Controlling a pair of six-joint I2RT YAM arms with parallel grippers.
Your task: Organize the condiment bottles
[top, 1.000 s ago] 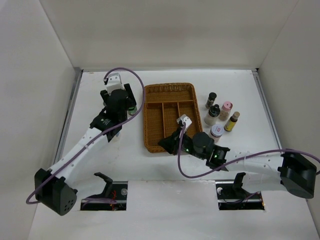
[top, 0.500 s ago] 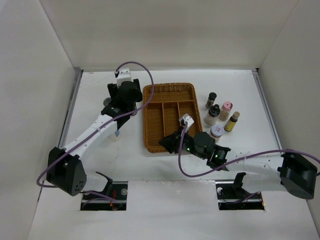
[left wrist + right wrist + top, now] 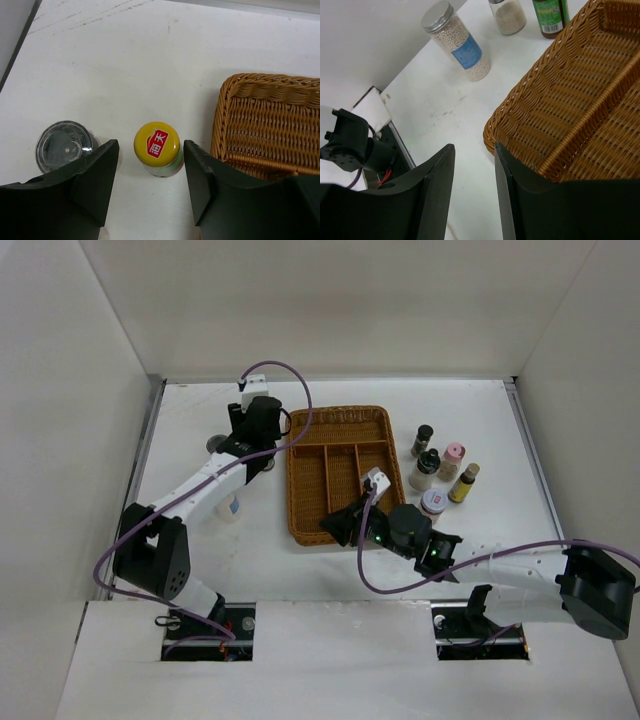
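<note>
Bottle with yellow cap (image 3: 156, 143) stands upright, axis vertical.

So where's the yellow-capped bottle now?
Left wrist view: yellow-capped bottle inside the open left gripper, clear-topped jar on its left, wicker tray on its right.

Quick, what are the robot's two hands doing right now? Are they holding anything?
Left gripper: open, one finger on each side of the yellow-capped bottle, not touching it.
Right gripper: open a little, holding nothing.
</note>
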